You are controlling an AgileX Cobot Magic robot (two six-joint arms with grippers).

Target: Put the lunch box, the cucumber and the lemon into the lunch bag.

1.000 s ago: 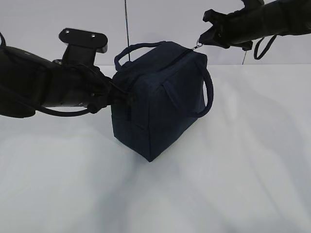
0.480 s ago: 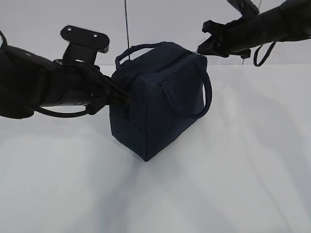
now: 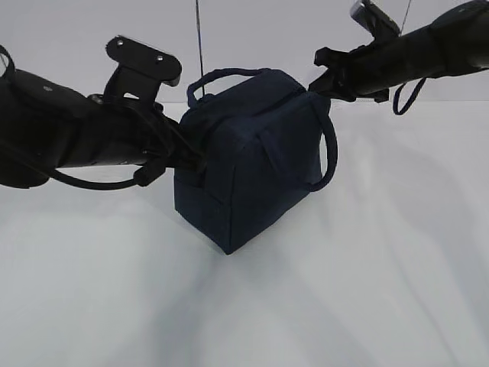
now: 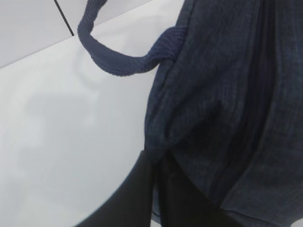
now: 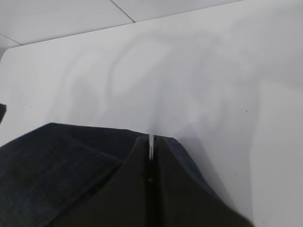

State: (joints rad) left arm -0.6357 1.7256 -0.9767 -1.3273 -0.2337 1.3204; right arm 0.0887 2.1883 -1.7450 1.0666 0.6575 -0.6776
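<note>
Left gripper [image 3: 186, 155]: we have it pressed against the left side of the lunch bag [image 3: 256, 164]; in the left wrist view its dark fingers [image 4: 142, 194] are closed with a fold of navy cloth pinched between them.
Right gripper [image 3: 319, 79]: we have it at the bag's top right corner, jaws together on a thin silver piece [image 5: 150, 145], which we take for the zipper pull [image 5: 150, 145].
Lunch bag: it sits mid-table, one corner turned toward the near edge, on the white table [image 3: 367, 290]; one handle [image 3: 225, 76] arches over the top, the other [image 3: 328, 153] hangs down the right face. The top looks closed.
Lunch box, cucumber, lemon: we see none of them in any view.
Handling: we judge the bag soft and light; the fabric bunches where pinched and would slump or slide if pulled from one side only.
Where to hold: we would keep one side wall pinned while the pull is drawn along the zipper line; the handles are too floppy to steady it.
</note>
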